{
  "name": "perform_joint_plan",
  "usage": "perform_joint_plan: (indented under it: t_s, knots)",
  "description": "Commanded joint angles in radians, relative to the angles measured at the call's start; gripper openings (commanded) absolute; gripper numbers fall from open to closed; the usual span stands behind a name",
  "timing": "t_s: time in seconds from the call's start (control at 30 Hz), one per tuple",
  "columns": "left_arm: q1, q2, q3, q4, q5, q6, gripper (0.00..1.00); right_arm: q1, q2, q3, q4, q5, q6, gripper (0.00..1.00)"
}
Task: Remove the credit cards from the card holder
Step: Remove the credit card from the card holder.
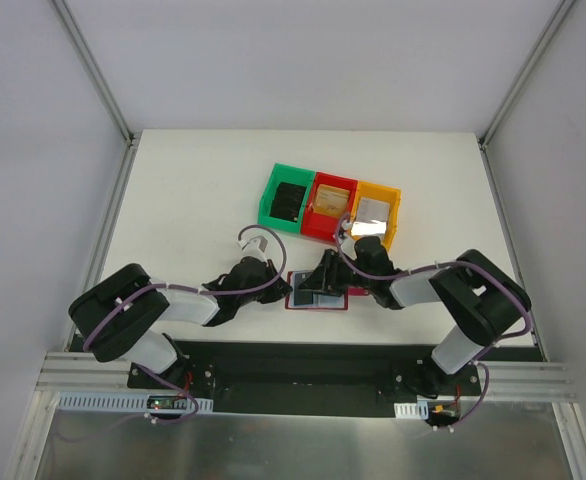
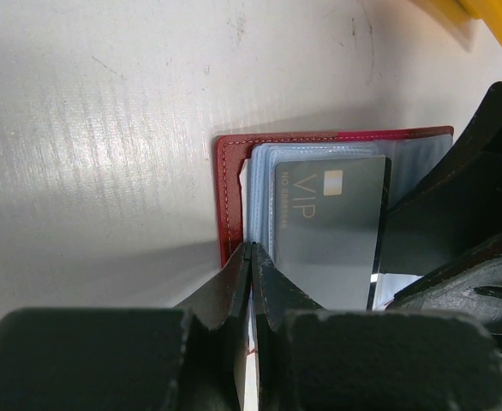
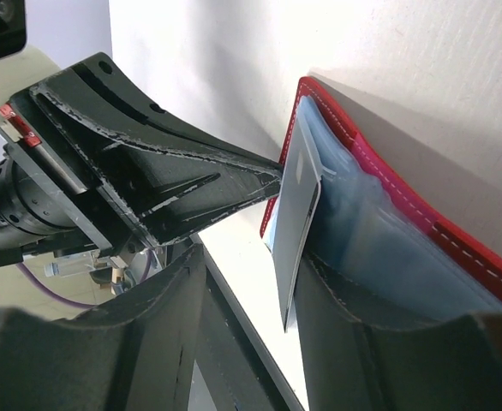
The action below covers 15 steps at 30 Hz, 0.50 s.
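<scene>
left gripper (image 2: 251, 250): clenched on the card holder (image 2: 227, 188), pinching its left edge. A thin blue-grey leaf is caught between the tips.

The holder lies open on the table (image 1: 173, 200), just ahead of the arm bases. Red cover is down, pockets face up.

right gripper (image 3: 251, 257): over the holder's left half, jaws released. They stand apart on either side of a grey card (image 3: 298, 214).

The grey card is tilted up on edge. One end sits in the holder's pocket stack and the other sticks out between the fingers. Bare table shows between the card and one finger. Can't tell if it touches the other finger. Left wrist view shows "VIP" on its face.

Beyond the holder and well apart from it are three bins in a row, side walls touching:
- green bin (image 1: 273, 180), beyond and left of the holder, with a black card (image 1: 290, 200) inside
- red bin (image 1: 318, 230), straight beyond the holder, with a gold card (image 1: 333, 197) inside
- orange bin (image 1: 393, 195), beyond and right of the holder, with a silvery card (image 1: 375, 208) inside and glare on it
</scene>
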Motion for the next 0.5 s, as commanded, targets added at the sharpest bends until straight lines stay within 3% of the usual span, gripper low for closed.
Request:
perform_joint_plan:
  t_s: [0.0,0.47]
  knots:
    - [-0.025,0.031,-0.001,-0.085,0.059,0.033,0.0,0.011,0.018,0.039,0.07,-0.039,0.011,0.47]
    - [-0.033,0.028,-0.013,-0.105,0.007,0.012,0.0,0.016,0.012,0.036,0.078,-0.041,0.02,0.45]
